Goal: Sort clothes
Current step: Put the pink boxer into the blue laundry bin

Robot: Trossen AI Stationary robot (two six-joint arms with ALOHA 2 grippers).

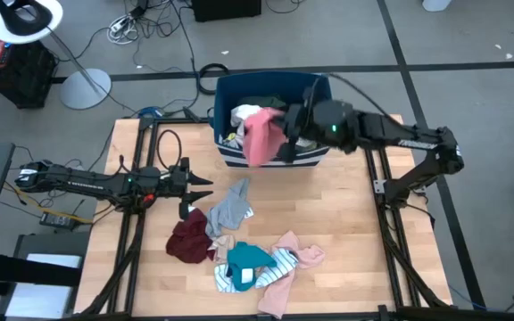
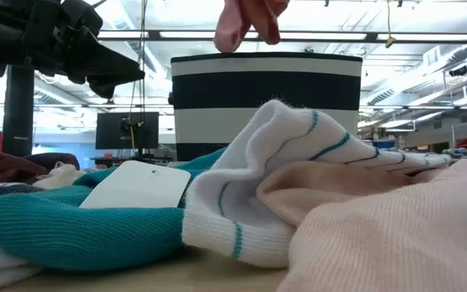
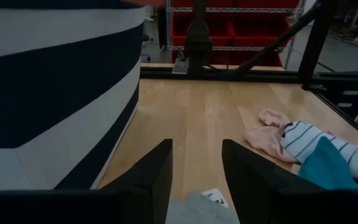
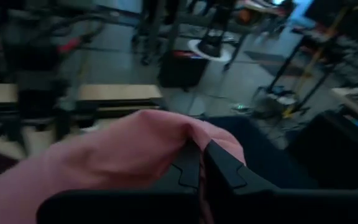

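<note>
My right gripper (image 1: 279,125) is shut on a pink garment (image 1: 259,135) above the near wall of the dark blue and white striped bin (image 1: 315,157), which holds other clothes (image 1: 244,114). The garment's lower end shows in the low view (image 2: 246,20). My left gripper (image 1: 211,185) is open and empty at the table's left, above a grey garment (image 1: 230,207). On the table lie a maroon garment (image 1: 188,241), a teal one (image 1: 248,259), a striped white one (image 1: 279,265) and a pale pink one (image 1: 293,254). My right gripper pinches a bunched fold of the pink garment (image 4: 185,138) between its two fingers. The garment drapes over and hangs below the fingers, slack and lifted clear, over the bin's near wall (image 1: 266,159).
The bin stands at the table's far middle. The loose clothes lie in a heap at the near middle. Bare wood (image 1: 346,232) shows at the right and at the far left (image 1: 141,143). Arm frames run along both table sides.
</note>
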